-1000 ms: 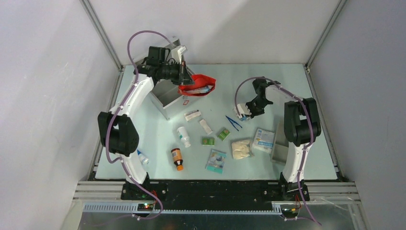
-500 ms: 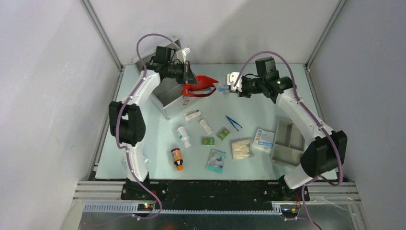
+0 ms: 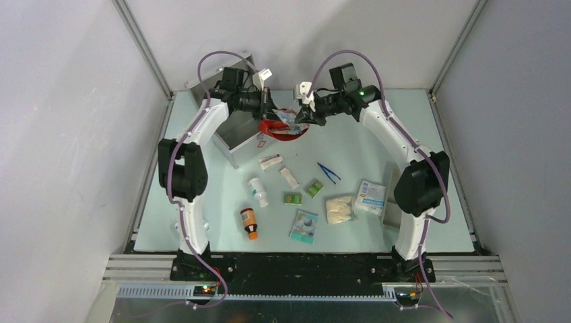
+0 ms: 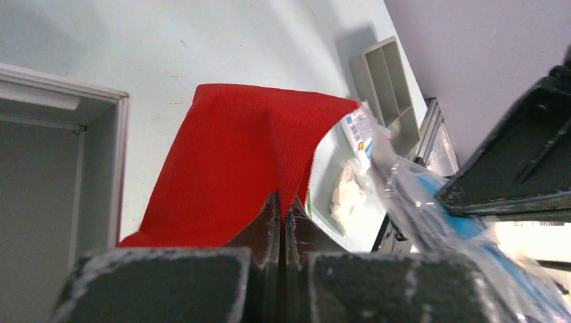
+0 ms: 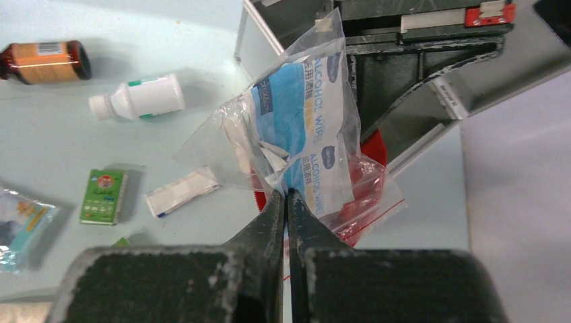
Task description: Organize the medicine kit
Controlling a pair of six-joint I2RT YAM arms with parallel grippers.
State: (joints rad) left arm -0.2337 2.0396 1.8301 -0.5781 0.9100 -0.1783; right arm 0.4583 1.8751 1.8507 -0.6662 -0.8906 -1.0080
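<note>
The medicine kit [image 3: 232, 138], a silver case, stands open at the back left; its inner wall [image 4: 40, 182] fills the left of the left wrist view. My left gripper [image 3: 271, 112] is shut on the edge of a red pouch [image 3: 286, 126] and holds it up beside the case. In the left wrist view the red pouch [image 4: 236, 155] rises from the closed left gripper [image 4: 283, 204]. My right gripper [image 3: 301, 116] is shut on a clear bag of alcohol wipes [image 5: 303, 128], right over the pouch's mouth. The right gripper [image 5: 286, 196] pinches the bag's upper edge.
Loose items lie mid-table: white sachets [image 3: 271, 161], a white bottle [image 3: 258, 192], a brown bottle [image 3: 249, 223], green boxes [image 3: 292, 198], blue tweezers [image 3: 329, 172], a cotton bag [image 3: 339, 208] and packets [image 3: 371, 196]. A grey divided tray [image 3: 389, 210] sits partly behind the right arm.
The right arm swung from the table's right side to the back centre, carrying the wipes bag up to the red pouch. The left gripper shifted slightly right with the pouch.
</note>
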